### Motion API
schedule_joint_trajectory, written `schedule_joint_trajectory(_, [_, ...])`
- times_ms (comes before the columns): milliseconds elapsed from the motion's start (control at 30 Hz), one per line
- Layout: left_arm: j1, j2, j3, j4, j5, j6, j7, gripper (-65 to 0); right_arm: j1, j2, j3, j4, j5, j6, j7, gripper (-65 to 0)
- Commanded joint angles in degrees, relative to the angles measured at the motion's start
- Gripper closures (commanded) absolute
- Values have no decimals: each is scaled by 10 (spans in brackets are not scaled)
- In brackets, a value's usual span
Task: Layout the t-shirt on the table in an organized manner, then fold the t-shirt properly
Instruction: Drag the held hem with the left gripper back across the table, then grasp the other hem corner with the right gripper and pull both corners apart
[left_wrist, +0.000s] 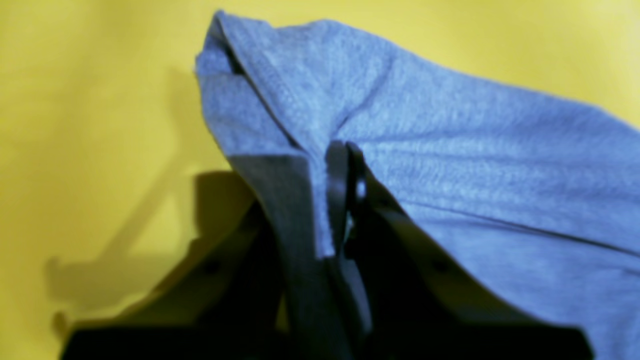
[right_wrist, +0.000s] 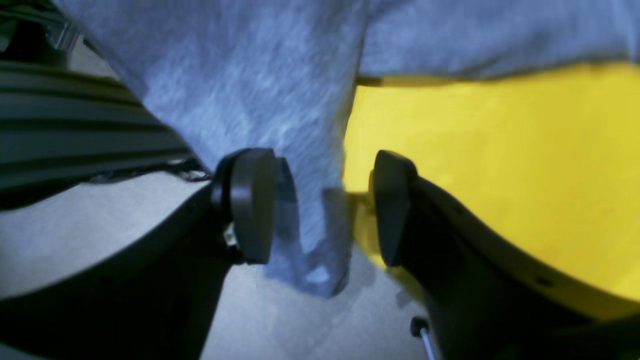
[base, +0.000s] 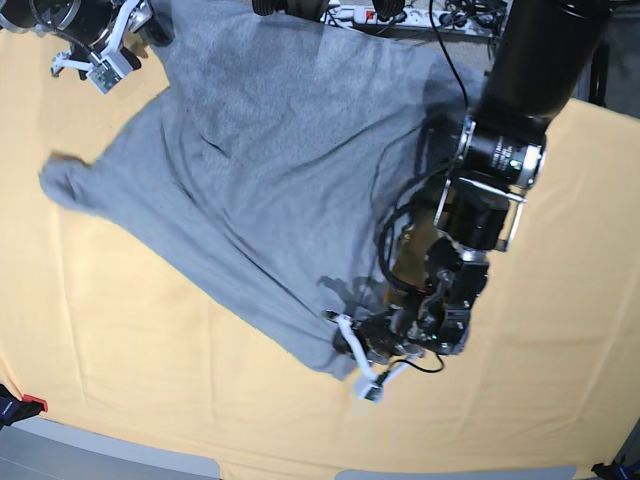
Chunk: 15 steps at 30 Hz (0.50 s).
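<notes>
Heather-grey cotton t-shirt (base: 250, 180) spread rumpled across pale yellow-orange cloth-draped surface (base: 120, 380), lower hem near the front edge. Left gripper (left_wrist: 345, 150) jaws pinched tight on a stitched fold of it (blurred close-up). Right gripper (right_wrist: 325, 205) jaws apart, a grey fabric corner hanging between, ungripped.

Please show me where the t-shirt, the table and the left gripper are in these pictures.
t-shirt (base: 260, 190), base view, middle of grey body.
table (base: 130, 370), base view, bare yellow cloth.
left gripper (left_wrist: 342, 165), left wrist view, jaws' tips pinching fabric.
</notes>
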Motion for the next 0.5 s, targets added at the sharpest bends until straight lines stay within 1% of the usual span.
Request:
schedule_joint_trajectory(0, [-31, -9, -3, 9, -1, 6, -18, 0, 4, 6, 3, 7, 6, 2, 9, -334])
schedule_joint_trajectory(133, [-37, -59, -3, 9, 2, 17, -18, 0, 38, 6, 3, 7, 6, -2, 11, -334])
schedule_joint_trajectory(233, [-36, -101, -3, 9, -2, 34, -18, 0, 66, 6, 3, 7, 3, -10, 19, -334])
schedule_joint_trajectory(300, [-37, -128, -3, 9, -9, 34, -18, 0, 84, 6, 3, 7, -25, -23, 39, -334])
schedule_joint_trajectory(400, [-36, -166, -3, 9, -33, 34, -18, 0, 112, 6, 3, 7, -82, -45, 65, -334])
schedule_joint_trajectory(467, [-36, -186, -3, 9, -49, 33, -16, 0, 132, 6, 3, 7, -99, -55, 74, -334])
